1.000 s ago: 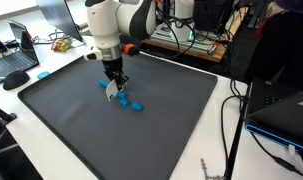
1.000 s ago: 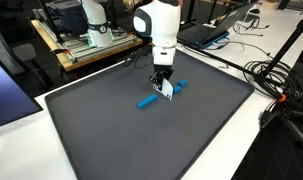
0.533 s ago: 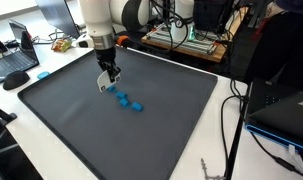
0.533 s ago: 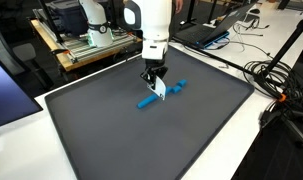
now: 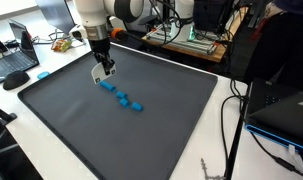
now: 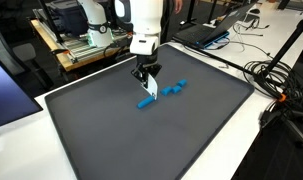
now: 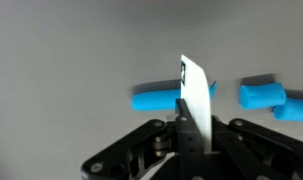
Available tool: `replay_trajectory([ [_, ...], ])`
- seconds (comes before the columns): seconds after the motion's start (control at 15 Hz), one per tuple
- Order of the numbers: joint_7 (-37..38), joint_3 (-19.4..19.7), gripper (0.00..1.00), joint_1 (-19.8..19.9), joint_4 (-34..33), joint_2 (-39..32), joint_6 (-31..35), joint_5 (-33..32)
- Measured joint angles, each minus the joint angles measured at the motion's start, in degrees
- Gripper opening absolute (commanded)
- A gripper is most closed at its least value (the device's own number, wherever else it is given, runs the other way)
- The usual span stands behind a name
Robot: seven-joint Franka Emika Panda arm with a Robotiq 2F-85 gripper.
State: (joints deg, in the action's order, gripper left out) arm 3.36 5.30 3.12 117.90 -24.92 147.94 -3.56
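Moved: your pincer [image 5: 101,72] has slid from mid-row to the 10 o'clock end of the blue blocks [image 5: 122,97] | grip: pressed together on a white card [image 7: 195,88] | card: upright, just before the end block [image 7: 156,99], over the bench [image 5: 81,130] | step: likely lining the card up to cut the end block | next: hold the pinch firm, bring the card down onto the end block.

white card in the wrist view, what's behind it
A blue block lies on the grey mat behind the white card. The card covers the block's right part; only a sliver shows past it.
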Motion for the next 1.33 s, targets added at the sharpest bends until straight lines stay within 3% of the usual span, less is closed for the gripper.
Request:
replay_trajectory([
  [1.33, -0.1, -0.4, 0.01, 0.2, -3.1, -5.1, -2.1, 0.0],
])
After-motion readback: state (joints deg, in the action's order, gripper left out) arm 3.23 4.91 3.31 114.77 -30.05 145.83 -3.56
